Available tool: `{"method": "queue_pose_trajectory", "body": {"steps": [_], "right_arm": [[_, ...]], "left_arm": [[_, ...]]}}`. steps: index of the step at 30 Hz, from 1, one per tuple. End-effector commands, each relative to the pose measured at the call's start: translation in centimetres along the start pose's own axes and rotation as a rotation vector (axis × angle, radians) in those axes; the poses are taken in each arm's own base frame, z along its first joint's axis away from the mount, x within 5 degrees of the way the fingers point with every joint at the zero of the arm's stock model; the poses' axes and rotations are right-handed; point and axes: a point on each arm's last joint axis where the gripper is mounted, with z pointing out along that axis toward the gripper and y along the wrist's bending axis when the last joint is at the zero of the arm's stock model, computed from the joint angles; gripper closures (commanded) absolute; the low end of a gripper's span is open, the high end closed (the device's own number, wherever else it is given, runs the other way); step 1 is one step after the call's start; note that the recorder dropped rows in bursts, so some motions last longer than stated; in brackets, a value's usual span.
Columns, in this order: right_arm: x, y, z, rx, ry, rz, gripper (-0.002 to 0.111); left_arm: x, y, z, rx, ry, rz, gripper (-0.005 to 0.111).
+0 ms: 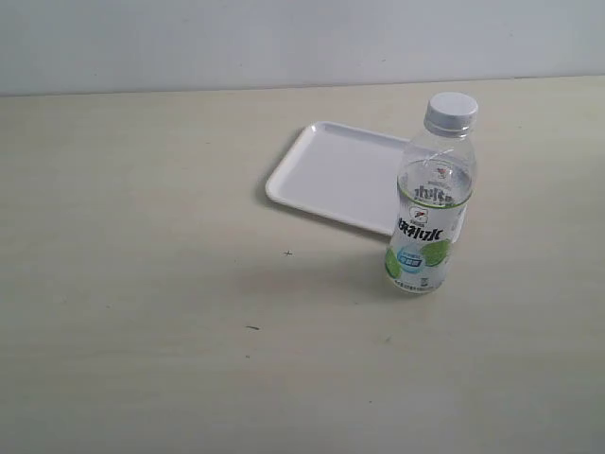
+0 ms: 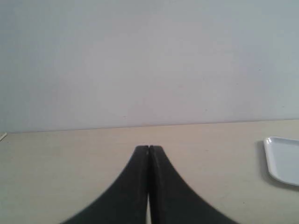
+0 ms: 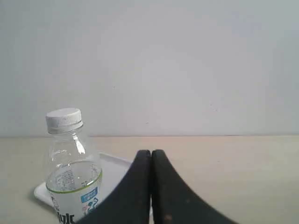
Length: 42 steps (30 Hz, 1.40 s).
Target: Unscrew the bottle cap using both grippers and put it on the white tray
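A clear bottle (image 1: 430, 213) with a white-and-green label stands upright on the table, right of centre in the exterior view. Its white ribbed bottle cap (image 1: 451, 113) sits screwed on the neck. The white tray (image 1: 331, 175) lies flat just behind and left of the bottle. Neither arm shows in the exterior view. My left gripper (image 2: 149, 148) is shut on nothing, with a corner of the tray (image 2: 282, 161) off to one side. My right gripper (image 3: 151, 152) is also shut and empty; the bottle (image 3: 72, 179), its cap (image 3: 64, 120) and the tray (image 3: 114, 175) appear beside it.
The table (image 1: 142, 284) is a pale beige surface that ends at a plain light wall (image 1: 236, 38) behind the tray. A few tiny dark specks (image 1: 252, 328) mark the tabletop near the front.
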Motion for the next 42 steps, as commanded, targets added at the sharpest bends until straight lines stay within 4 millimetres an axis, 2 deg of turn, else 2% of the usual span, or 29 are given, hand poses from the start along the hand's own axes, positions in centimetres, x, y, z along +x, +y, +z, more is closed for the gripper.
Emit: {"method": "queue_pose_trajectory", "body": {"steps": [1,3,8,10,12,16,23,42], "right_arm": [[-0.8,0.0,-0.1,-0.001,-0.106,0.02,0.108],[-1.5,-0.1,-0.2,-0.01,-0.184,0.184,0.108],[-4.2,-0.2,-1.1,-0.02,-0.497,0.186,0.108],[-4.7,-0.3,-1.4,-0.031,-0.561,0.22,0.108],[-4.6,-0.3,-1.4,-0.043,-0.545,0.266,0.108],[-2.9,-0.2,-0.6,-0.045,-0.343,0.368,0.108],[-1.0,0.0,-0.1,-0.014,-0.121,0.308,0.108],[-1.4,-0.1,-0.2,-0.014,-0.169,0.25,0.108]], "left_arm": [[0.0,0.0,0.0,0.001,-0.007,-0.012,0.107],[0.0,0.0,0.0,0.001,-0.007,-0.012,0.107],[0.0,0.0,0.0,0.001,-0.007,-0.012,0.107],[0.0,0.0,0.0,0.001,-0.007,-0.012,0.107],[0.0,0.0,0.0,0.001,-0.007,-0.012,0.107],[0.0,0.0,0.0,0.001,-0.007,-0.012,0.107],[0.0,0.0,0.0,0.001,-0.007,-0.012,0.107],[0.0,0.0,0.0,0.001,-0.007,-0.012,0.107]]}}
